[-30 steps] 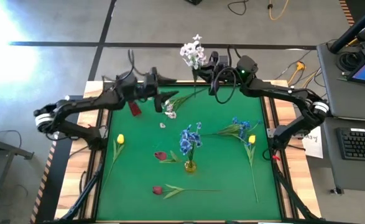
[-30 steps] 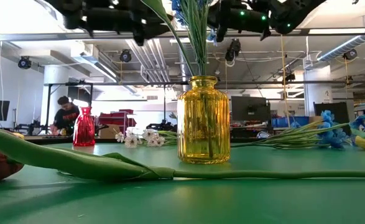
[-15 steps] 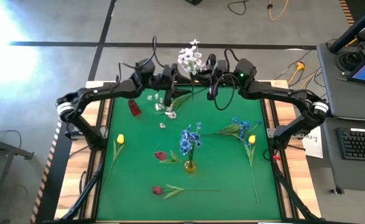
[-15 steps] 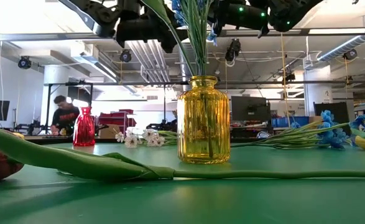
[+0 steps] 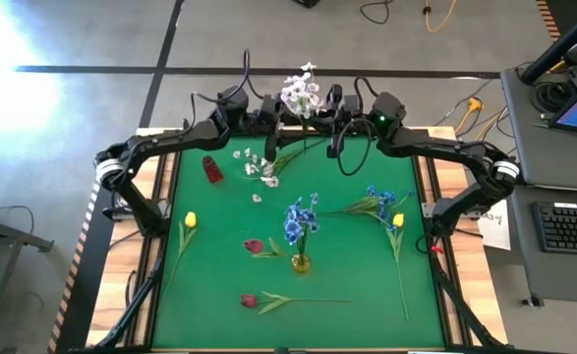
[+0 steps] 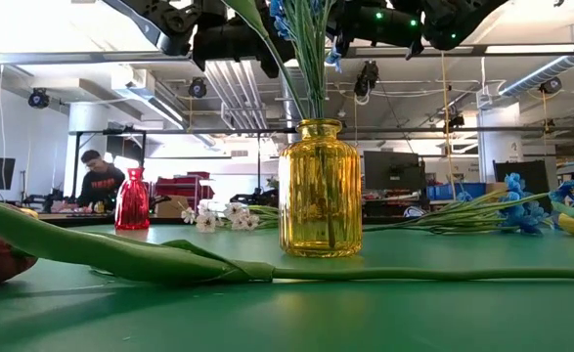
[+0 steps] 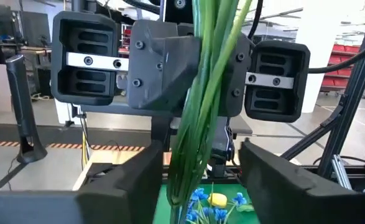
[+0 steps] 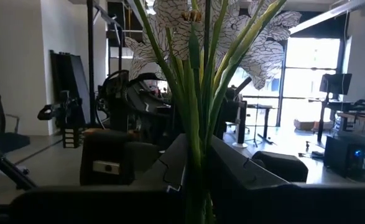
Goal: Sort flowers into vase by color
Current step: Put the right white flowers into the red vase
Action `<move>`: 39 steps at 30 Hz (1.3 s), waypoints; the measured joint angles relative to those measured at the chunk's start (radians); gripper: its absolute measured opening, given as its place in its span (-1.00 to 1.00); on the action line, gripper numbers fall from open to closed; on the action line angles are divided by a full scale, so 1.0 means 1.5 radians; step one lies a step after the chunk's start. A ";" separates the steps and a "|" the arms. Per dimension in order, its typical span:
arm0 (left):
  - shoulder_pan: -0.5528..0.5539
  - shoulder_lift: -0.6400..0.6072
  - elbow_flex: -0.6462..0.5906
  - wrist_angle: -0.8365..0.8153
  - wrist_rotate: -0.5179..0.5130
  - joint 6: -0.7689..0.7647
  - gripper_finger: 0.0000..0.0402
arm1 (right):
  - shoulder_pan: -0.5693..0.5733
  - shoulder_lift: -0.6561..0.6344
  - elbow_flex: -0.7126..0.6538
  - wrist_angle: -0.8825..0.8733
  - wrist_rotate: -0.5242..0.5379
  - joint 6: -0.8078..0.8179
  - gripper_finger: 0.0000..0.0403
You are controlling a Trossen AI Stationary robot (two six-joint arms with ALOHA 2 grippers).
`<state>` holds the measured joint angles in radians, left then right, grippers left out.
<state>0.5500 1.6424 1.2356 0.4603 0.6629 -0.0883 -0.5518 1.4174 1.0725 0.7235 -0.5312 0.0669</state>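
Right gripper (image 5: pixel 319 106) is at the far edge of the green table mat (image 5: pixel 357 285), clenched on the green stems of a spray of white blossoms (image 5: pixel 303 88), held upright above the mat edge. Right wrist view shows the stems (image 8: pixel 198 112) pinched between its fingers, white petals fanning above.

Left gripper (image 5: pixel 271 118) faces it from the other side, just beside the same spray. In the left wrist view the stems (image 7: pixel 201 106) run between its two dark fingers (image 7: pixel 138 180), jaws standing apart on both sides, not touching the stems as far as I can see. So left is released, not yet gripping.

On the mat:
- small yellow glass vase (image 5: pixel 300 262) near centre, holding blue clustered flowers (image 5: pixel 299 221)
- small red glass vase (image 5: pixel 212 169) far left, nothing in it that I can see
- loose white blossoms (image 5: pixel 264 174) lying near the red vase
- more blue flowers (image 5: pixel 376 202) right of centre, lying flat
- yellow tulip (image 5: pixel 190 220) on the left, another yellow tulip (image 5: pixel 398 221) on the right
- red-pink tulip (image 5: pixel 256 246) just left of the yellow vase, second red-pink tulip (image 5: pixel 251 300) nearer the front edge

Low view: a person (image 6: pixel 99 181) stands at a bench well behind the table.
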 joint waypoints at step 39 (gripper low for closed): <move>0.074 -0.096 -0.014 -0.149 -0.029 0.021 -1.00 | -0.031 -0.006 0.000 -0.082 0.005 0.049 0.25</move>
<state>0.6613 1.4992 1.2148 0.2373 0.6196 -0.0574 -0.5983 1.4078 1.0721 0.5999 -0.5240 0.1397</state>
